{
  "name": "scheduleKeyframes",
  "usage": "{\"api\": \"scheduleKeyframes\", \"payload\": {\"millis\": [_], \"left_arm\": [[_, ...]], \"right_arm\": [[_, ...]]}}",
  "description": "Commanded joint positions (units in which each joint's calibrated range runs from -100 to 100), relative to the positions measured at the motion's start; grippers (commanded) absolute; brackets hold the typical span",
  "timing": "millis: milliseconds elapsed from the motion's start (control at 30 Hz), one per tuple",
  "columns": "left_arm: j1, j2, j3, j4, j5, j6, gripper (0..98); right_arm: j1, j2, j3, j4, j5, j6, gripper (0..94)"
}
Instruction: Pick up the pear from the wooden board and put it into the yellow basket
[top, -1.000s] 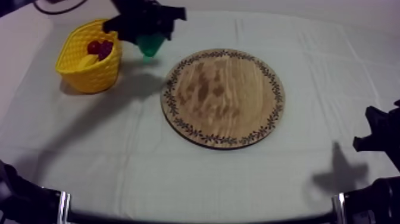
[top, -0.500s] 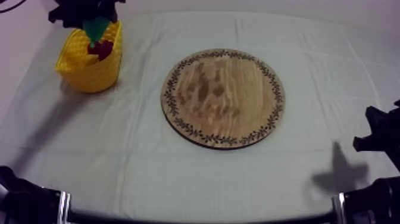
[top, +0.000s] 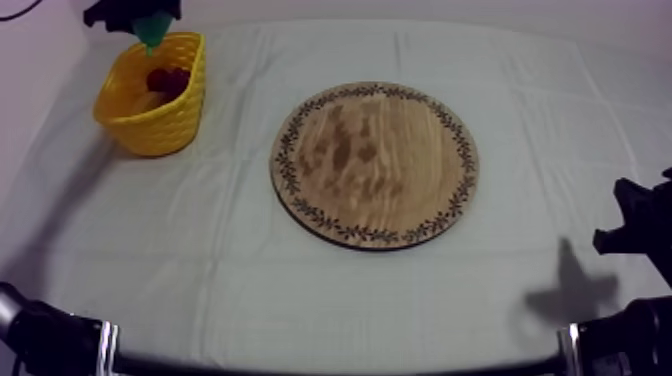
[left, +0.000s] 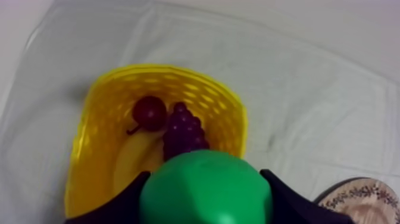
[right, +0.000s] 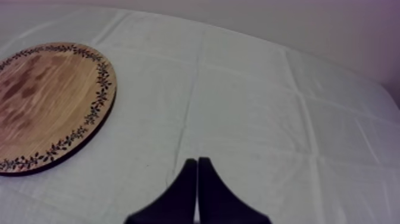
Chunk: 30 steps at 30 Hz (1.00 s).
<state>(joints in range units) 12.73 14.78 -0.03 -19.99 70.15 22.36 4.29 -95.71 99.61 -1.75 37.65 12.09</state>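
Our left jaws are clamped on the pear (left: 205, 187) just above the yellow basket (left: 220, 107); our right jaws are pressed together, empty, near the board (right: 47, 101).

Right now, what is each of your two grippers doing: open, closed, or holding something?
My left gripper: shut on the pear, above the yellow basket.
My right gripper: shut, holding nothing.
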Motion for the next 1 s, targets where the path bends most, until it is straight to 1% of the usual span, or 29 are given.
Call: {"api": "scheduleKeyframes", "payload": {"millis": [0, 300, 533, 633, 700, 800, 867, 967], "left_arm": [[-0.7, 2.7, -0.6, -0.22, -0.5, 0.0, 43.8], [-4.0, 10.3, -1.3, -0.8, -2.4, 0.0, 43.7], [-4.6, 11.9, -0.7, -0.62, -2.7, -0.3, 44.2], [-4.5, 11.8, -0.1, -0.53, -2.8, -0.4, 46.1], [-4.5, 11.6, 0.2, -0.49, -3.2, -0.2, 51.9], [-4.8, 11.4, 0.2, -0.28, -3.5, 0.8, 71.2], [-5.0, 11.2, -0.1, -0.11, -3.4, 1.3, 81.6], [-5.1, 10.8, -0.4, -0.39, -3.5, 2.5, 91.1]], "right_arm": [[0.0, 0.0, 0.1, 0.0, 0.0, 0.0, 0.3], [0.0, 0.0, 0.1, 0.0, 0.0, 0.0, 0.3], [0.0, 0.0, 0.1, 0.0, 0.0, 0.0, 0.3], [0.0, 0.0, 0.1, 0.0, 0.0, 0.0, 0.3], [0.0, 0.0, 0.1, 0.0, 0.0, 0.0, 0.3], [0.0, 0.0, 0.1, 0.0, 0.0, 0.0, 0.3], [0.0, 0.0, 0.1, 0.0, 0.0, 0.0, 0.3], [0.0, 0.0, 0.1, 0.0, 0.0, 0.0, 0.3]]}}
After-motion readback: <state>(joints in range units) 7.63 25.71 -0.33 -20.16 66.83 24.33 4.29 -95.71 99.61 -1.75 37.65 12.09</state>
